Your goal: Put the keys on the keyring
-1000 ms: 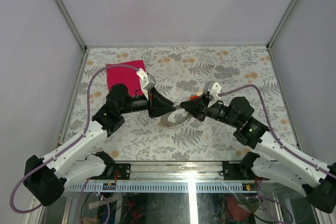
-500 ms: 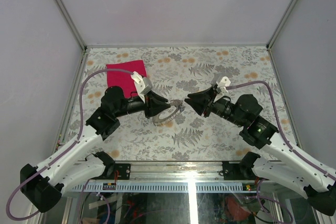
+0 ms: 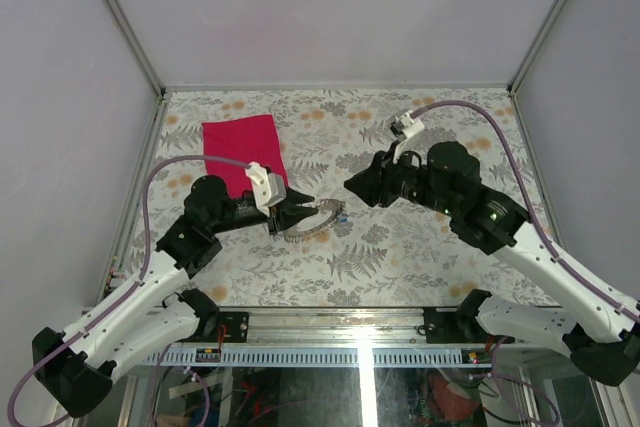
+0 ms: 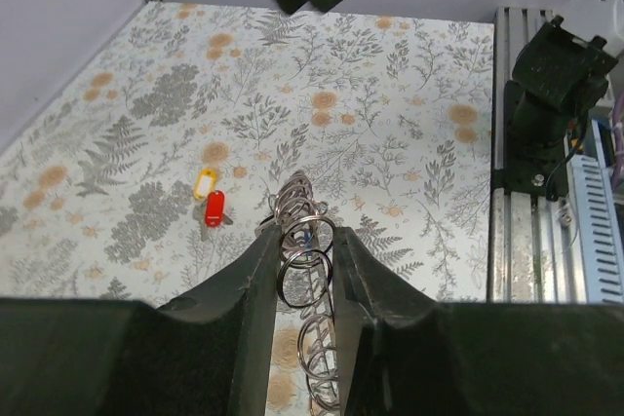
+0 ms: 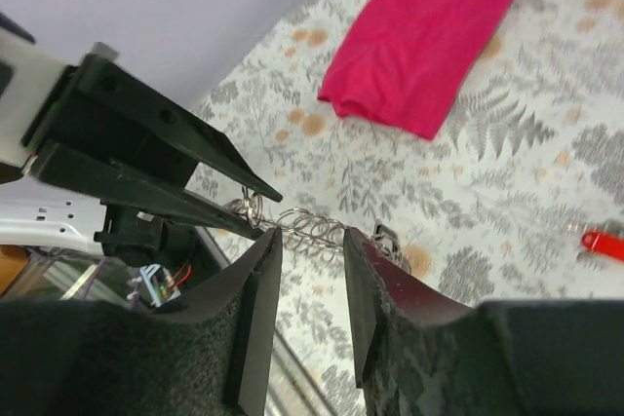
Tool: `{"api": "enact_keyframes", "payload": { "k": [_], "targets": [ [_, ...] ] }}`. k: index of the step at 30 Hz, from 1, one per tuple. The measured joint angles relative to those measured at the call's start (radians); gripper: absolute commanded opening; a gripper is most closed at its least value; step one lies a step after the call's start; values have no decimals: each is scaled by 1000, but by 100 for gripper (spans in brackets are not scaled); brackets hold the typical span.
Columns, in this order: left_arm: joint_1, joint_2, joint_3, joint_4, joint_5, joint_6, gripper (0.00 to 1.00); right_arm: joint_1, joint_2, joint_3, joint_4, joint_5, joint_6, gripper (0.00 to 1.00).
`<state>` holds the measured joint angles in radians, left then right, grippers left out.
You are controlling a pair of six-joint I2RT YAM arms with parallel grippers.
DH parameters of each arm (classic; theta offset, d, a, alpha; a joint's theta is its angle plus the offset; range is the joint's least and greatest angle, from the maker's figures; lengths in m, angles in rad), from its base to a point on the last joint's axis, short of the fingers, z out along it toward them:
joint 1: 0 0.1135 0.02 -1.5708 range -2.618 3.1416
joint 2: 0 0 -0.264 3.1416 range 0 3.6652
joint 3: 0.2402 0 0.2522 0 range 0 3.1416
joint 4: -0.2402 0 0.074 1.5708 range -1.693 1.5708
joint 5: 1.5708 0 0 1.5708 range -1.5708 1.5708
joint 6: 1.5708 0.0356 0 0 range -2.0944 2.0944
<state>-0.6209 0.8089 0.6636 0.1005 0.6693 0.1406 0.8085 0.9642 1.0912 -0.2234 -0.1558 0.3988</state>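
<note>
The keyring (image 4: 295,192) is a string of several thin silvery rings with a tiny blue piece. My left gripper (image 4: 304,233) is shut on one end, and the rest hangs out toward the table (image 3: 400,247). In the top view the left gripper (image 3: 303,205) holds the keyring (image 3: 314,225) well above the floral table. Two keys lie loose on the table beside it, a red-headed key (image 4: 214,208) and a yellow-headed key (image 4: 203,184). The red key (image 5: 603,243) also shows at the right wrist view's edge. My right gripper (image 3: 352,185) is open above and right of the rings, holding nothing; the right gripper (image 5: 312,241) looks down on the keyring (image 5: 336,229).
A pink-red cloth (image 3: 242,147) lies flat at the back left of the table, also seen as the cloth (image 5: 419,41). Metal frame rails (image 3: 330,87) and grey walls bound the table. The right arm's base (image 4: 546,104) stands at the near edge.
My right gripper has opened and drawn back up, away from the keyring. My left gripper has slid a little toward the near left, still gripping the rings.
</note>
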Motion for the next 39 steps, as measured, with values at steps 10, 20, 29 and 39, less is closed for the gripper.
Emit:
{"api": "enact_keyframes", "payload": {
  "k": [10, 20, 29, 39],
  "targets": [
    [0, -13, 4, -187, 126, 472, 0, 0, 179, 137, -222, -52, 87, 45],
    [0, -2, 42, -301, 143, 700, 0, 0, 217, 125, -208, -188, 111, 40],
    [0, -3, 50, -299, 159, 749, 0, 0, 317, 134, -226, -196, 134, 42],
    [0, 43, 54, -233, 84, 396, 10, -57, 220, 44, -298, 76, 136, 51]
  ]
}}
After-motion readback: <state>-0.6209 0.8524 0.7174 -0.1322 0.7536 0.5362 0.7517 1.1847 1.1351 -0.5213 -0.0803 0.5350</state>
